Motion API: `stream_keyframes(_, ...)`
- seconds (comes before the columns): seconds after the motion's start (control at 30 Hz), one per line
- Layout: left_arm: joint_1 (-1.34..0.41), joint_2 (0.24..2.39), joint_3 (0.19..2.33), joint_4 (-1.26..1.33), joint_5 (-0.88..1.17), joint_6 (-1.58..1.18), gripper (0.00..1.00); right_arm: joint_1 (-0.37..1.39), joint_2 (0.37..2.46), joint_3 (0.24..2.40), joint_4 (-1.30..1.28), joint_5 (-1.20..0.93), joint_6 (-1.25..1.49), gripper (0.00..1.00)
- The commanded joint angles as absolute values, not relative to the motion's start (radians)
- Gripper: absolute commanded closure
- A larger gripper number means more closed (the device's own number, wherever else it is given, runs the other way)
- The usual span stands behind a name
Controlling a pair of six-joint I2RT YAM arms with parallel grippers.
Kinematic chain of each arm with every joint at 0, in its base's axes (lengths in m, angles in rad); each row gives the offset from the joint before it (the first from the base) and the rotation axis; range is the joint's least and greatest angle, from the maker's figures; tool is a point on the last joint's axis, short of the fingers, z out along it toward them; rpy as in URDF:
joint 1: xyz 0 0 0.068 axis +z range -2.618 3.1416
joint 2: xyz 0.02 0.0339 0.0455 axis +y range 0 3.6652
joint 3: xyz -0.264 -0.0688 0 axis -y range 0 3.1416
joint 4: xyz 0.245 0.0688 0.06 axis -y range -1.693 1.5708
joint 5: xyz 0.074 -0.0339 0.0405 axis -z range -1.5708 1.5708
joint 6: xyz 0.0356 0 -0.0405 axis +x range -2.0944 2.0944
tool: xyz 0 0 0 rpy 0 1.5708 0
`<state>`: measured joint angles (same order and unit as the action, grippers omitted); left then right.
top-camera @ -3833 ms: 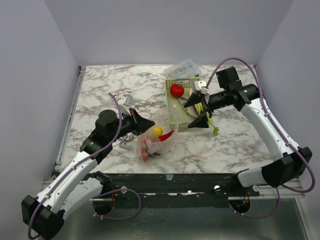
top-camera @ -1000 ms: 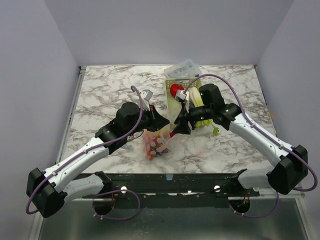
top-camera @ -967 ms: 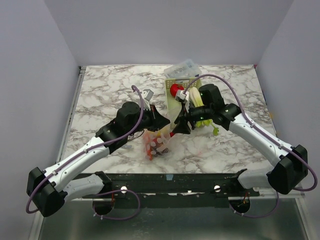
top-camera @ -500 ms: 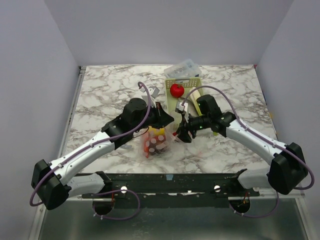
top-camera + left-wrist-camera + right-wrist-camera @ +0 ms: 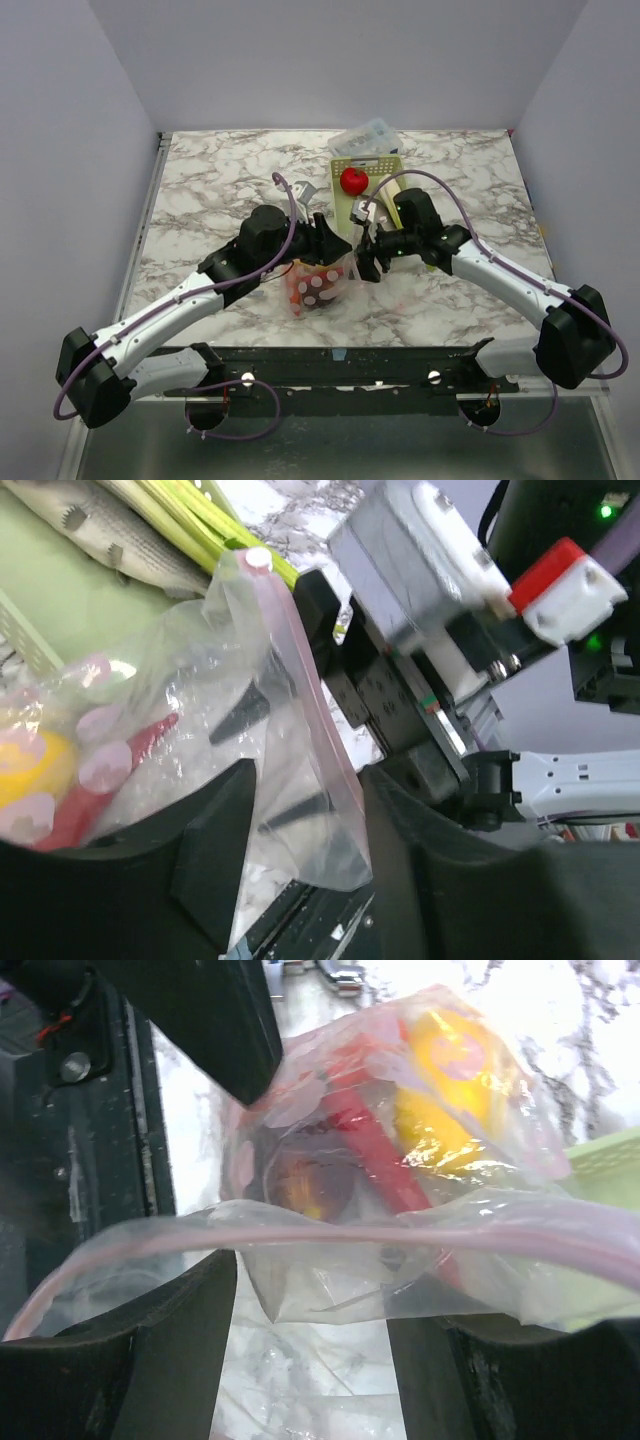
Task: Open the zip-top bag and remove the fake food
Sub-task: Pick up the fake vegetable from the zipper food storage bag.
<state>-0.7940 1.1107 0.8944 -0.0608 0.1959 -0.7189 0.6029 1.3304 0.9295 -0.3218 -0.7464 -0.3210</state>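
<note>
Standing at the lower centre of the overhead view, the zip-top bag (image 5: 322,287) sits on the marble table (image 5: 220,180) with its mouth raised between the two grippers. We count one bag. Inside it we make out one yellow lemon (image 5: 450,1080), one red chili (image 5: 372,1155) and one dark purple beet (image 5: 300,1182). An orange-red shape low on its left side is too blurred to name.

The left gripper (image 5: 335,249) is at the bag's upper left lip. In its wrist view the two fingers stand a narrow gap apart, and the pink zip strip (image 5: 292,680) runs up through that gap. The film lies beyond the bare pads, so they do not bite on it.

The right gripper (image 5: 365,265) is at the upper right lip, just beside the left one. Its two fingers are partly apart. The zip strip lies across the gap and slack film sags between them, with marble showing underneath.

Just above and to the right of the bag is one pale green slotted basket (image 5: 368,164). It holds one red round fruit (image 5: 352,181) at its upper left, and the left wrist view shows leek stalks (image 5: 190,515) beside one grey fish-like toy (image 5: 110,535). One clear rigid box (image 5: 365,136) sits against the basket's top edge.
</note>
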Motion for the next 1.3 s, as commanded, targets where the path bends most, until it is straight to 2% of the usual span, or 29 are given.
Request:
stream_keyframes(0.0,-0.794,0.989,0.835,-0.060,0.163,-0.698,0.45,0.589,1.340,0.929,-0.249,-0.630,-0.280,0.37)
stream_keyframes(0.07,-0.789,0.943,0.817,-0.086,0.137,-0.687,0.37,0.587,1.340,0.916,-0.228,-0.615,-0.251,0.37)
stream_keyframes(0.17,-0.779,0.867,0.767,-0.134,0.074,-0.677,0.30,0.586,1.347,0.885,-0.184,-0.590,-0.208,0.38)
stream_keyframes(0.3,-0.735,0.781,0.645,-0.194,-0.024,-0.709,0.14,0.586,1.347,0.829,-0.112,-0.544,-0.143,0.38)
stream_keyframes(0.47,-0.639,0.698,0.482,-0.195,-0.033,-0.786,0.12,0.586,1.339,0.788,-0.028,-0.521,-0.030,0.38)
stream_keyframes(0.73,-0.620,0.593,0.367,-0.200,-0.126,-0.871,0.08,0.583,1.330,0.728,0.072,-0.386,0.145,0.36)
stream_keyframes(0.9,-0.618,0.601,0.305,-0.117,-0.033,-0.858,0.08,0.579,1.329,0.718,0.084,-0.272,0.128,0.35)
stream_keyframes(1.07,-0.618,0.637,0.238,0.031,0.082,-0.825,0.05,0.580,1.333,0.700,0.092,-0.316,0.117,0.36)
stream_keyframes(1.27,-0.618,0.677,0.238,0.042,0.122,-0.820,0.05,0.579,1.336,0.693,0.094,-0.332,0.107,0.36)
